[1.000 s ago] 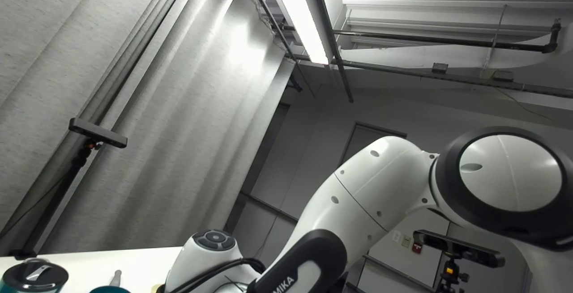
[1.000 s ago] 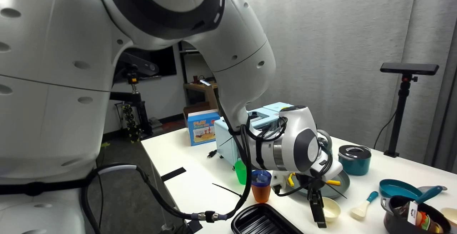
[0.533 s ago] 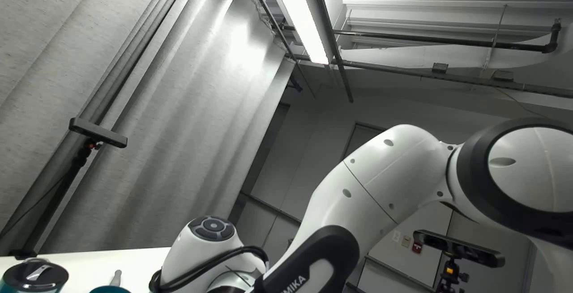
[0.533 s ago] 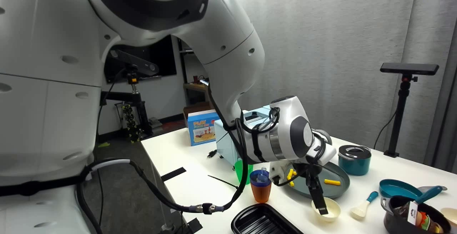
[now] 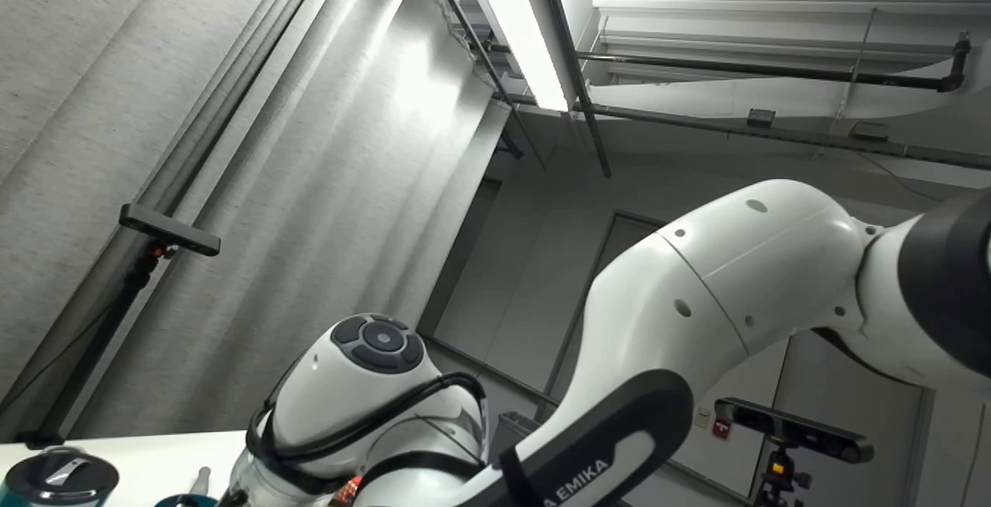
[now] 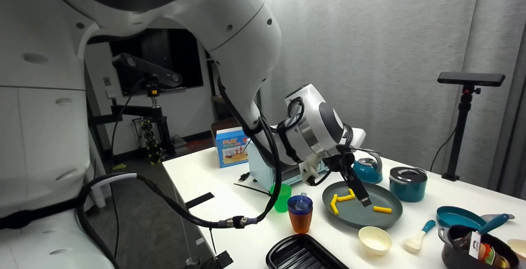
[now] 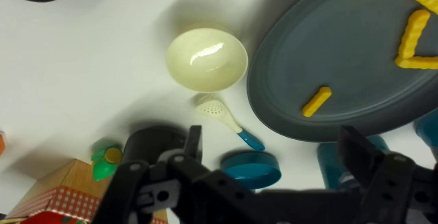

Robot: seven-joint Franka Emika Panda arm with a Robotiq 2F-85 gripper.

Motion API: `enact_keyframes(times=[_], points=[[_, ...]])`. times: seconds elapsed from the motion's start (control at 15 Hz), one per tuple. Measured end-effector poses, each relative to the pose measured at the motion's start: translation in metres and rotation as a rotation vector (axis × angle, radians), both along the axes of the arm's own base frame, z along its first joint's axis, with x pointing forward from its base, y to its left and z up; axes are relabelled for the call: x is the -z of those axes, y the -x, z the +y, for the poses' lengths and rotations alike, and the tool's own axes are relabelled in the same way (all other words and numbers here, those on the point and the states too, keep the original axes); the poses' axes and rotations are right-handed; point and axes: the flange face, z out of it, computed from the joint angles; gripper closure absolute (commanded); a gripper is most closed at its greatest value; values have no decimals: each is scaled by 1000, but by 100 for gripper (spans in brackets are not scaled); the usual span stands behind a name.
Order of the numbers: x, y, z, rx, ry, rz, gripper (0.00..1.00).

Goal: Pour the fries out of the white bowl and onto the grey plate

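Observation:
The white bowl [image 6: 375,241] stands upright on the table beside the grey plate; it also shows in the wrist view [image 7: 207,60], and its inside is bare. Several yellow fries [image 6: 335,204] lie on the grey plate [image 6: 363,217], with a single fry [image 6: 382,209] apart from the rest. In the wrist view, the plate [image 7: 342,63] fills the upper right, with the lone fry [image 7: 317,101] near its edge and the grouped fries [image 7: 412,34] farther right. My gripper [image 7: 271,130] is open and holds nothing. In an exterior view, the gripper [image 6: 363,200] hangs above the plate.
A slotted spoon [image 6: 417,238], a teal pan [image 6: 460,216], a dark pot [image 6: 464,256] and a lidded teal pot [image 6: 408,185] stand near. A black tray [image 6: 304,254], an orange cup [image 6: 300,219] and a green cup [image 6: 281,199] stand on the other side.
My gripper has risen away from the bowl and moved back over the plate. The bowl stayed in place and now sits clear of the fingers. More of the plate and fries shows.

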Motion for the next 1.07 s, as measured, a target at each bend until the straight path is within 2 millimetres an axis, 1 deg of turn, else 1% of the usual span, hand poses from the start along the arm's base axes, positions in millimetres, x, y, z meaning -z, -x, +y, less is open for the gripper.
enact_keyframes(times=[0.2, 0.47, 0.87, 1.07], points=[[-16, 3, 18, -97, 38, -24, 0], [-29, 5, 39, -240, 77, -24, 0], [-40, 9, 65, -412, 125, -2, 0], [-41, 10, 70, -440, 129, 3, 0]])
